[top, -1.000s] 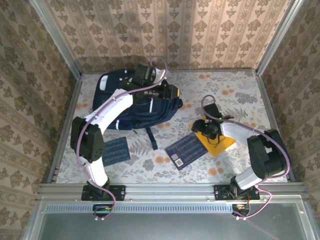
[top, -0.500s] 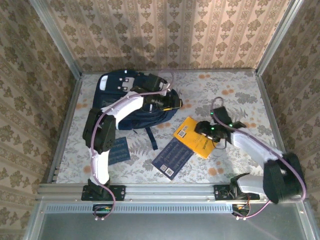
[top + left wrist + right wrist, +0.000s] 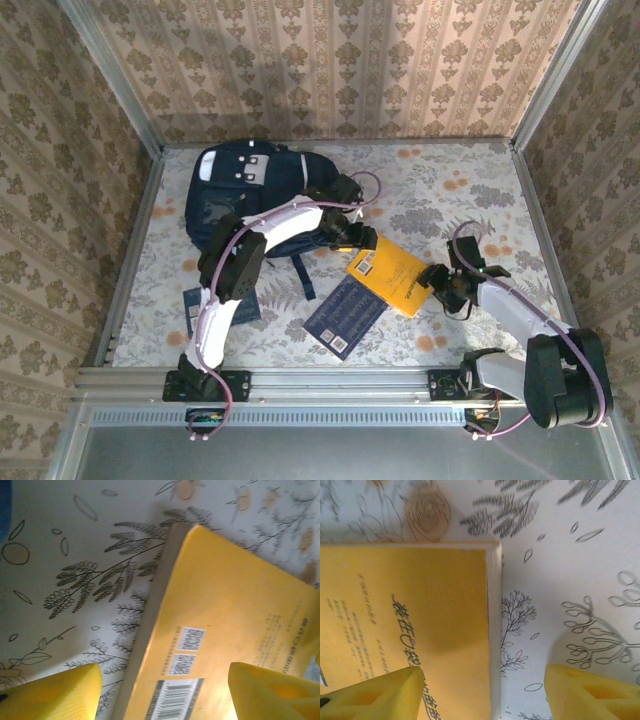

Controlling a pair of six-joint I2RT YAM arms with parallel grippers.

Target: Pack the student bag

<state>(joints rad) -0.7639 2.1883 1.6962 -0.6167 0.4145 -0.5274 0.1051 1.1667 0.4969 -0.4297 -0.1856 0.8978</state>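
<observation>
The student bag [image 3: 240,195] lies at the far left of the table [image 3: 450,190], its near right corner hidden under the left arm [image 3: 270,225]. The left fingers [image 3: 60,695] and right fingers [image 3: 375,695], tips only in the wrist views, stand open, each pair straddling an edge of the yellow book [image 3: 392,277].

Overhead view: we count one student bag [image 3: 245,195]; one yellow book [image 3: 393,278]; two flat navy booklets, the first [image 3: 345,315] just beside the book, the second [image 3: 250,308] partly under the left arm; two arms, each ending in one gripper, namely the left gripper [image 3: 358,240] and the right gripper [image 3: 440,283]. Wrist views: we count two yellow fingertips [image 3: 55,692] per gripper; on the book's cover, one barcode [image 3: 175,700] and two square codes [image 3: 191,639]; one floral tablecloth [image 3: 450,180] lies beneath them all.
</observation>
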